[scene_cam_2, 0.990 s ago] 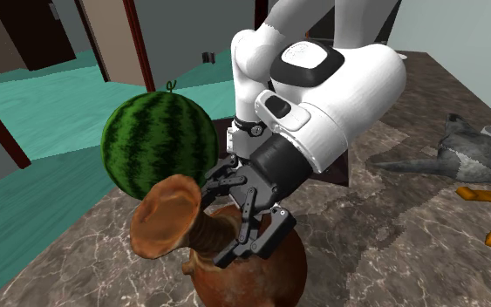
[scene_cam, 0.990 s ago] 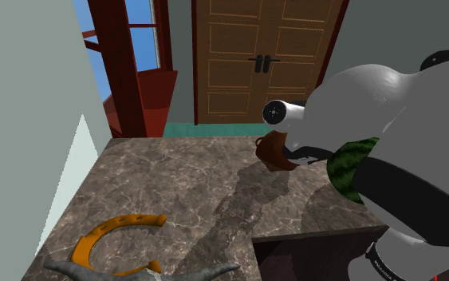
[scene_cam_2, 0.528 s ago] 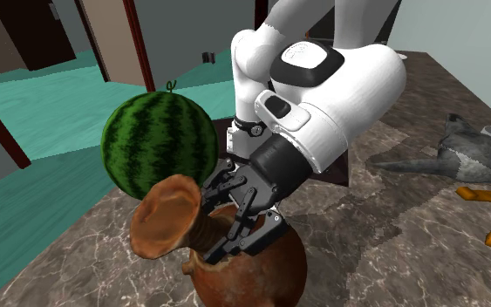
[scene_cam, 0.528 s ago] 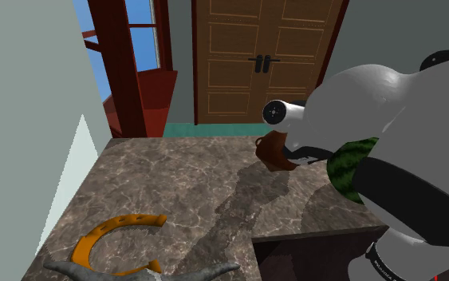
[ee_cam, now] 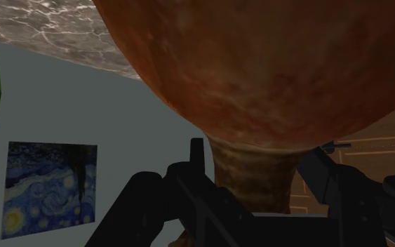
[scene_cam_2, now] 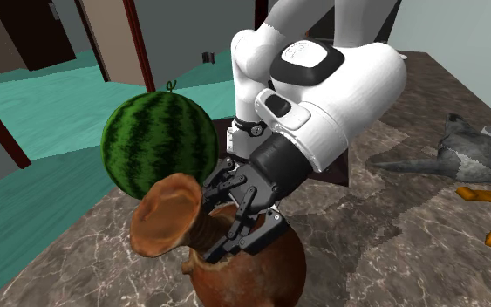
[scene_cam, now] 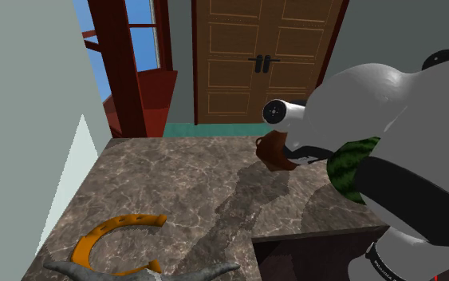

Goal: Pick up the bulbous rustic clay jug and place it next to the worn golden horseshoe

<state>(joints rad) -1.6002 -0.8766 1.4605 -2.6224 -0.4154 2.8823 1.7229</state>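
Crowding the jug [scene_cam_2: 256, 275] the hand [scene_cam_2: 235, 228] clasps, a watermelon [scene_cam_2: 156, 139] stands beside.

The jug [scene_cam_2: 252, 270] is mottled reddish-brown. The watermelon [scene_cam_2: 156, 144] has dark and light green stripes. The counter [scene_cam: 175, 184] is grey-brown with pale veining, the horseshoe [scene_cam: 107, 235] orange-gold, and the tool [scene_cam_2: 221, 237] black.

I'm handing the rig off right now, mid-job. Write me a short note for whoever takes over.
Hand: gripper shut on the neck of the brown jug. Jug stands on the marble table beside the watermelon, apparently not yet lifted. The horseshoe lies at the shoulder view's lower left, by a grey horned object. Done: grasp. Left: lift, carry, set down next to the horseshoe.
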